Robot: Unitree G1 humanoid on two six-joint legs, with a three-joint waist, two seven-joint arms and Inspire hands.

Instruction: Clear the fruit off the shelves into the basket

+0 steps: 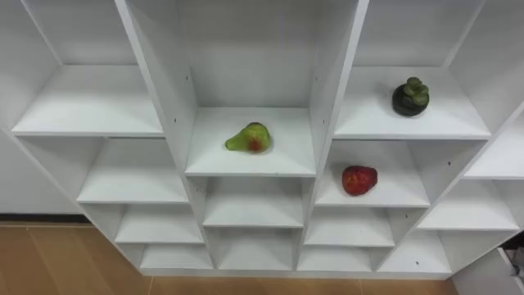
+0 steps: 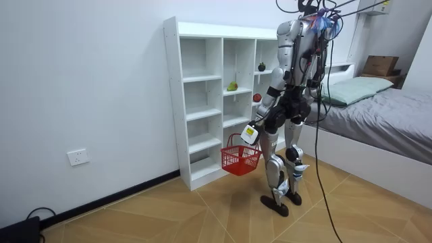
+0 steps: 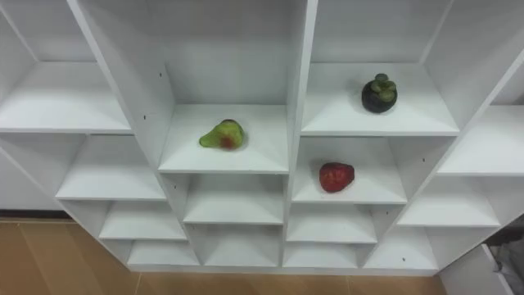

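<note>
Barely started, judging by the shelves. Three fruits sitting in the closet [image 1: 333, 90], none taken:
- green-red pear [image 1: 249, 138] on a middle-column shelf
- dark mangosteen [image 1: 410, 97] one column to the right, on a slightly higher shelf
- red fruit [image 1: 359, 179] in that same right column, on the shelf directly below the mangosteen

All three on separate shelves, well apart, untouched, nothing beside them.

Standing upright close before the closet on the wooden floor, facing the shelves. Left robot hand [image 2: 251, 133] down by the thigh, clamped on the handle of a red basket [image 2: 240, 159]. Basket hanging under it, near the lower shelves. Fingers too small to make out singly, grip judged from the hanging basket. No fruit visible through the mesh, so probably empty, but hard to be sure.

Left to do, as a guess: everything. Three reaches, three grasps, three drops into the basket.

Fruit relative to left robot hand: all higher up and well apart from it. Red fruit lowest and nearest, pear next, mangosteen highest and farthest. Left busy with the basket, so likely the other arm for picking. Nearest fruit a sensible first target, though no way to tell the order from here.
</note>
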